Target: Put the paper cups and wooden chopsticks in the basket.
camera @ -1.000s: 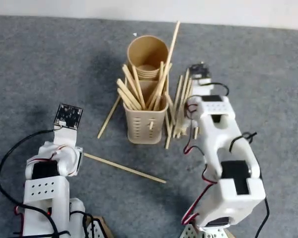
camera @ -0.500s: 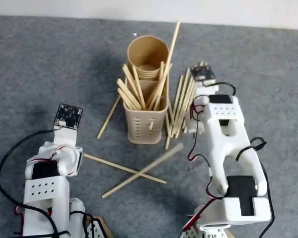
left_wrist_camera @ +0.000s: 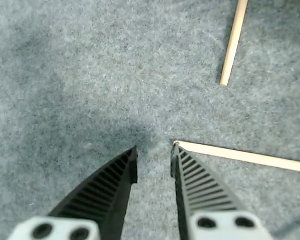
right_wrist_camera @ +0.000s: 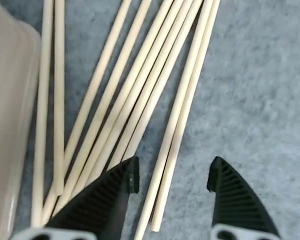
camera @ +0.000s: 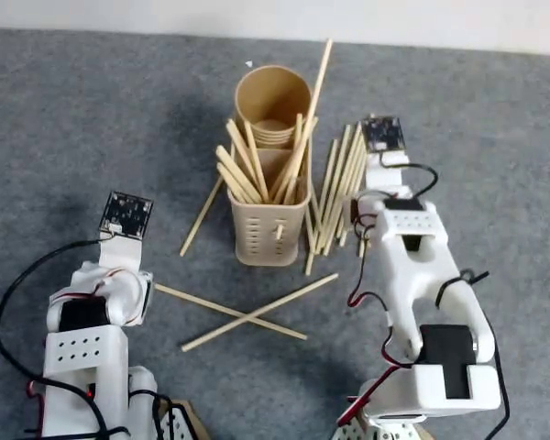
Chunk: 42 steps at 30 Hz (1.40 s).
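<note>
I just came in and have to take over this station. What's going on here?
The basket holds stacked paper cups and several chopsticks. The right hand hovers open over a bundle of loose chopsticks beside the basket. The left hand is open, low over the mat by two crossed chopsticks.

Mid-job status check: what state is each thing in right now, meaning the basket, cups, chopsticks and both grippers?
basket: standing on the table, partly filled.
paper cups: nested, in the basket.
chopsticks in basket: tilted, leaning together.
loose bundle: flat on the table beside the basket.
crossed pair: flat on the table, one over the other.
left gripper: open, empty.
right gripper: open, empty, over the loose bundle.
</note>
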Tool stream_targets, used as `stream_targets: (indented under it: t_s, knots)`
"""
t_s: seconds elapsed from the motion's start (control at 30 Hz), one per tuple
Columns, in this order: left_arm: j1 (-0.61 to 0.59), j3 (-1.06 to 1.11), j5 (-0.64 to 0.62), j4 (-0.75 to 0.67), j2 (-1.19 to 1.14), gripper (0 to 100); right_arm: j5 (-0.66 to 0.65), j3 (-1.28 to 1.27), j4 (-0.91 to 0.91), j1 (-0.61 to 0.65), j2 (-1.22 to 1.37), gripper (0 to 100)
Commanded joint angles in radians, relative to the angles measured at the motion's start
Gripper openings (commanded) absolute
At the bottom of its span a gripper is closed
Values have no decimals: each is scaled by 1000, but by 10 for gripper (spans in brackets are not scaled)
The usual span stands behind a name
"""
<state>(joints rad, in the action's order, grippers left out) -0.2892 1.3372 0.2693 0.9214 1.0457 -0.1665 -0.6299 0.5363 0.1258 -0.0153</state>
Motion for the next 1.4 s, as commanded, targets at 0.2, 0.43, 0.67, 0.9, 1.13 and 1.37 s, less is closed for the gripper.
stream_targets:
  t_s: [0.2, 0.43, 0.67, 0.9, 1.13, 1.37]
  knots:
    - [13, -2, 3, -17, 10, 146, -18, 110, 18, -56, 246, 163]
    - [13, -2, 3, -15, 12, 146, -29, 467, 387, -70, 404, 0]
    - [13, -2, 3, -15, 12, 145, 106, 553, 438, -139, 193, 5]
    - [13, -2, 3, -17, 12, 145, 247, 550, 435, -119, -335, 5]
    - [13, -2, 3, -17, 12, 145, 270, 358, 217, 177, -783, 5]
    - [13, -1, 3, -17, 12, 145, 265, -73, -257, 358, -855, 5]
